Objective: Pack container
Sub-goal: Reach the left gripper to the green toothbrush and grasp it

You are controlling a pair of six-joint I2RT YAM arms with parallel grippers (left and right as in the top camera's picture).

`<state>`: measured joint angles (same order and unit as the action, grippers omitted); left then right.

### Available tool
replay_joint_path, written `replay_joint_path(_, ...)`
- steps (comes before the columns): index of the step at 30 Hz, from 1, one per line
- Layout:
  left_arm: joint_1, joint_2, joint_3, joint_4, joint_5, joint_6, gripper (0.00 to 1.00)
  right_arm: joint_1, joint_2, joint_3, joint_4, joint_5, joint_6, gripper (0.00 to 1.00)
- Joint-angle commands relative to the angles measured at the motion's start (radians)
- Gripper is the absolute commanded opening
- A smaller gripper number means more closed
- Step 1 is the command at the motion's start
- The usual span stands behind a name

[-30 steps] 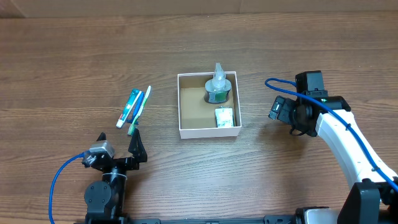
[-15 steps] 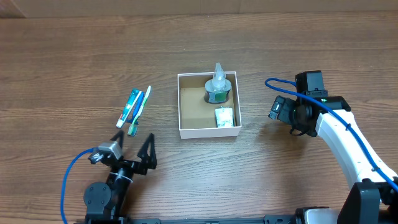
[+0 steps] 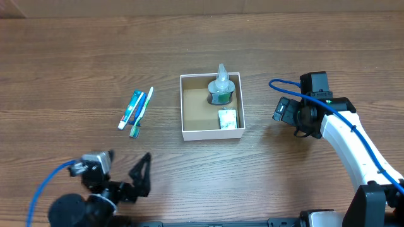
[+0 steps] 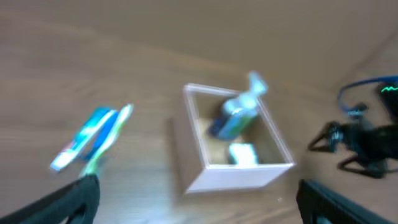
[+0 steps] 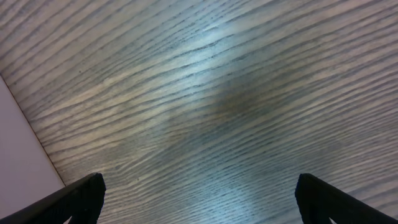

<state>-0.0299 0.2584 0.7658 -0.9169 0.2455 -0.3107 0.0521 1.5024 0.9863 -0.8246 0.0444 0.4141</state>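
The container [image 3: 211,134], a square white box with a brown inside, stands mid-table. In it are a clear bottle with green liquid [image 3: 221,89] and a small white-green packet [image 3: 228,119]. A toothpaste tube [image 3: 130,108] and a toothbrush [image 3: 142,111] lie on the table to its left. My left gripper [image 3: 129,157] is open and empty near the front edge, below the toothbrush. Its blurred wrist view shows the container [image 4: 236,177], bottle [image 4: 239,113], tube [image 4: 84,138] and toothbrush [image 4: 111,134] ahead of the open jaws [image 4: 199,205]. My right gripper [image 3: 279,111] is open and empty, right of the container.
The right wrist view shows bare wood between the open jaws [image 5: 199,199] and the container's white wall [image 5: 18,155] at the left edge. The right arm [image 4: 367,140] shows in the left wrist view. A blue cable [image 3: 47,189] loops by the left arm.
My left arm has drawn back toward the front-left edge, away from the toothbrush, still open. The right arm and the objects have not moved.
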Motion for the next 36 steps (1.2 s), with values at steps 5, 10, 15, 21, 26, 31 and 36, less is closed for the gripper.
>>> replay_joint_path(5,0.009,0.574,0.361,-0.263,-0.191,0.095,1.00,-0.005,-0.010,-0.004,0.005,0.010,-0.002,1.00)
replay_joint_path(10,0.010,0.840,0.383,-0.201,-0.246,0.135,1.00,-0.005,-0.010,-0.004,0.005,0.010,-0.002,1.00)
replay_joint_path(15,0.010,1.029,0.383,-0.128,-0.246,0.211,1.00,-0.005,-0.010,-0.004,0.005,0.010,-0.002,1.00)
replay_joint_path(21,0.009,1.172,0.382,0.001,-0.216,0.276,1.00,-0.005,-0.010,-0.004,0.005,0.010,-0.002,1.00)
replay_joint_path(26,0.009,1.275,0.382,0.107,-0.219,0.289,1.00,-0.005,-0.010,-0.004,0.005,0.010,-0.002,1.00)
replay_joint_path(31,0.009,1.321,0.382,0.100,-0.210,0.262,1.00,-0.005,-0.010,-0.004,0.005,0.010,-0.002,1.00)
replay_joint_path(36,0.009,1.328,0.382,0.006,-0.205,0.242,1.00,-0.005,-0.010,-0.004,0.005,0.010,-0.002,1.00)
